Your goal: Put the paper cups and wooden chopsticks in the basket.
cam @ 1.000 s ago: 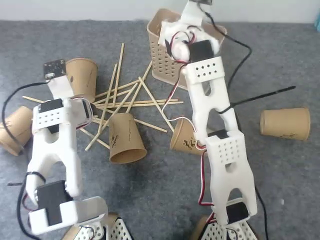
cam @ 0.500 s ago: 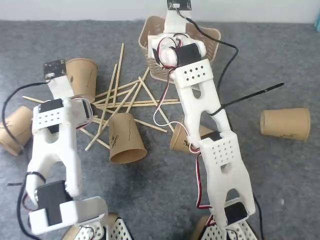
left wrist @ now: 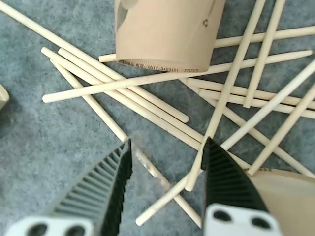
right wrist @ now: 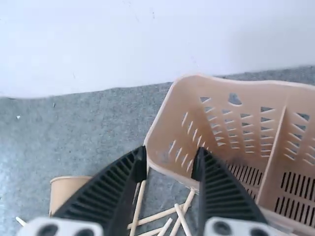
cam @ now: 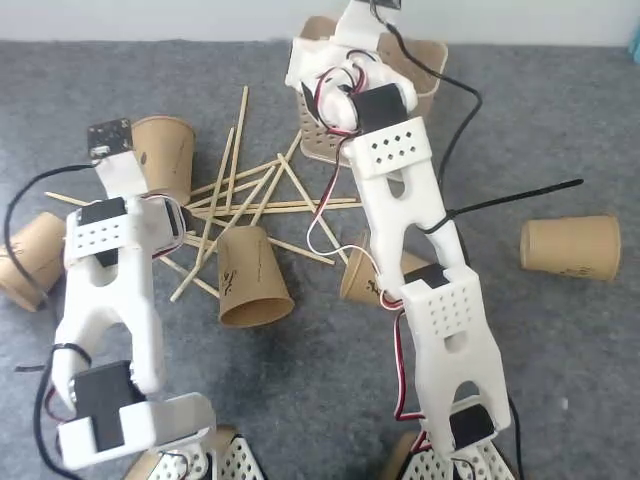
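Here, right pincer (right wrist: 170, 157) agape at rim of basket (right wrist: 221, 123); left pincer (left wrist: 167, 147) agape above crossed chopsticks (left wrist: 147, 80).

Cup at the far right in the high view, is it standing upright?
No, the cup lies on its side on the grey mat, with its open end pointing right.
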